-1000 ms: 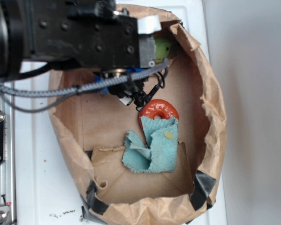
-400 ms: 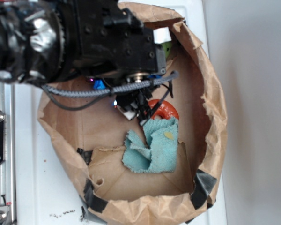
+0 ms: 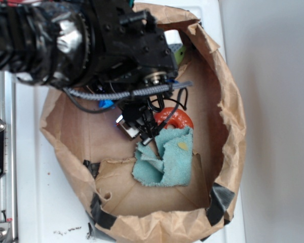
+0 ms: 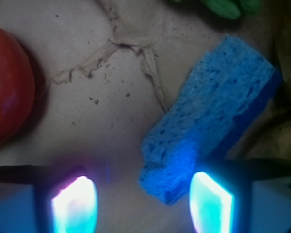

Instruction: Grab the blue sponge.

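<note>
The blue sponge [image 4: 208, 116] lies flat and slantwise on the brown paper floor in the wrist view. Its near corner reaches in between my fingers, close to the right pad [image 4: 211, 201]. My gripper [image 4: 141, 204] is open and holds nothing; the left pad [image 4: 72, 204] is well clear of the sponge. In the exterior view my gripper [image 3: 136, 130] hangs inside the paper bag, and the arm hides most of the sponge; only a small blue bit [image 3: 106, 104] shows under the cable.
The paper bag [image 3: 228, 116] has tall crumpled walls all round. A red ring [image 3: 175, 118] lies right of the gripper, also at the wrist view's left edge [image 4: 7, 82]. A teal cloth [image 3: 164, 159] lies just below the gripper. A green object [image 3: 178, 50] sits at the back wall.
The arm has moved down the picture and lowered the gripper deeper into the bag, towards the teal cloth. It now covers more of the bag's back and most of the sponge.
</note>
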You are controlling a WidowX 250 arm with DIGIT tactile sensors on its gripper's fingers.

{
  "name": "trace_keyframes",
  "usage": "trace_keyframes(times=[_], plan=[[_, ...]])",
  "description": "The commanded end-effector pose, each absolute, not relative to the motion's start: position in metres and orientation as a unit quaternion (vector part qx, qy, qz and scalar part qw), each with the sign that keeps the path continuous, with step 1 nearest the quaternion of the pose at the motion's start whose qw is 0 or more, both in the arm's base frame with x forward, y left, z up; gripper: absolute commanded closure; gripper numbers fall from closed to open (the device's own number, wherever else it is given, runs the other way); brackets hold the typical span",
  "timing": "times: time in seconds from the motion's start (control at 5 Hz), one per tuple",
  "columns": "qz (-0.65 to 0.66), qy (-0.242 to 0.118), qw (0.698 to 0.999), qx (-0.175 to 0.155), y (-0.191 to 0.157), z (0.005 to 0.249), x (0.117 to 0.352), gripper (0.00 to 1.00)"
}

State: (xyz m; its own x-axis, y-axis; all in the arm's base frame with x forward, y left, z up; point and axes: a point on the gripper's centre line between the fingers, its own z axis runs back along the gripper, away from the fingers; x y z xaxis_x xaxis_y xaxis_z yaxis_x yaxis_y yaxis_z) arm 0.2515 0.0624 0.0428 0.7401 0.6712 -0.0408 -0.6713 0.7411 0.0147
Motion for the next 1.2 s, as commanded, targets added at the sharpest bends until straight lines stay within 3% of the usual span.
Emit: trace_keyframes(times=[0.0, 0.2, 0.4, 0.6, 0.8, 1.0], plan=[[0.358, -0.010, 0.933, 0.030, 0.076, 0.062, 0.240, 1.00], [0.360, -0.009, 0.933, 0.020, 0.079, 0.069, 0.239, 1.00], [0.354, -0.013, 0.935, -0.025, 0.079, 0.089, 0.231, 0.00], [0.363, -0.022, 0.930, -0.055, 0.080, 0.106, 0.224, 0.00], [0.446, -0.083, 0.891, -0.030, 0.086, 0.108, 0.230, 0.00], [0.482, -0.120, 0.868, -0.010, 0.096, 0.104, 0.244, 0.00]])
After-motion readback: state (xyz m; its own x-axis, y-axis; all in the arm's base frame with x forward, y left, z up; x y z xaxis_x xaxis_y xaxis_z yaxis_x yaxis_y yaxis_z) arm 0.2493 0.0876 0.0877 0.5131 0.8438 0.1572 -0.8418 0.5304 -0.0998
